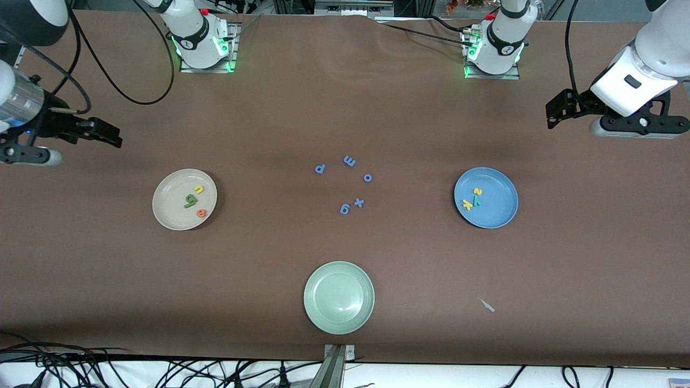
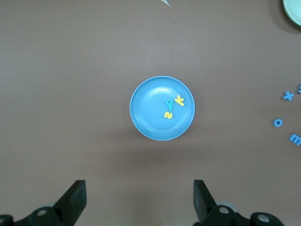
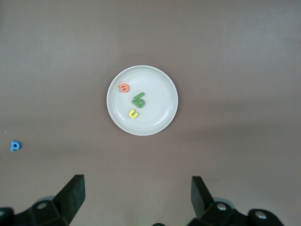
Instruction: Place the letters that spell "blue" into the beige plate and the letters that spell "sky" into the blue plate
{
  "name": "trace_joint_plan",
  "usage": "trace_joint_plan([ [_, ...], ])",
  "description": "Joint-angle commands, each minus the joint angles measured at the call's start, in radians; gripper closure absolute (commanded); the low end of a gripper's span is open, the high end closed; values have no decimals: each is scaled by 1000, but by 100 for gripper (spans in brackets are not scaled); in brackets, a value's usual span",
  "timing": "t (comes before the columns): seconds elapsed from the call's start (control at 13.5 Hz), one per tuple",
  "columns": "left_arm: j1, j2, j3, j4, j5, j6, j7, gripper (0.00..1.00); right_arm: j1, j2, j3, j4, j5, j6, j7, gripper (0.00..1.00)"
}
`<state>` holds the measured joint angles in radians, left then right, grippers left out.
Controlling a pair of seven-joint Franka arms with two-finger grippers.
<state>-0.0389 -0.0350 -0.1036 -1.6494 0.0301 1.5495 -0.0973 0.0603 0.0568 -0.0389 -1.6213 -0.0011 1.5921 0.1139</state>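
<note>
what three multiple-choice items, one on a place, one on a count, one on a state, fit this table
1. Where does the pale green plate lie?
A. nearer to the front camera than the loose blue letters
B. on the beige plate
C. under the left hand

2. How many letters lie in the blue plate?
A. one
B. three
C. five

3. How do the two hands stand?
A. both shut on letters
B. one holds a plate
C. both open and holding nothing

Key: 1 A, it shows lower in the front view than those letters. 2 B, two yellow letters and a teal one lie in it. 3 C, the left hand and the right hand show spread fingers with nothing between.
</note>
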Motion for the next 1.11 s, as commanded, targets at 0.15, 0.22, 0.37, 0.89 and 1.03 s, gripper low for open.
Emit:
trace_joint_plan([
  [0.15,5,6,1,25,-25,-23,10,0,-19,-2,10,33,-4,0,-59,0],
  [0.22,5,6,1,25,-25,-23,10,0,-17,0,7,35,-5,-1,-60,0],
  [0.37,5,6,1,25,-25,-23,11,0,-16,33,-13,79,-2,-9,-60,0],
  [0.89,5,7,2,25,-25,-23,11,0,-13,74,-13,118,-5,-3,-53,0],
  [1.03,5,6,2,25,-25,-23,11,0,-16,81,-13,118,-7,2,-53,0],
])
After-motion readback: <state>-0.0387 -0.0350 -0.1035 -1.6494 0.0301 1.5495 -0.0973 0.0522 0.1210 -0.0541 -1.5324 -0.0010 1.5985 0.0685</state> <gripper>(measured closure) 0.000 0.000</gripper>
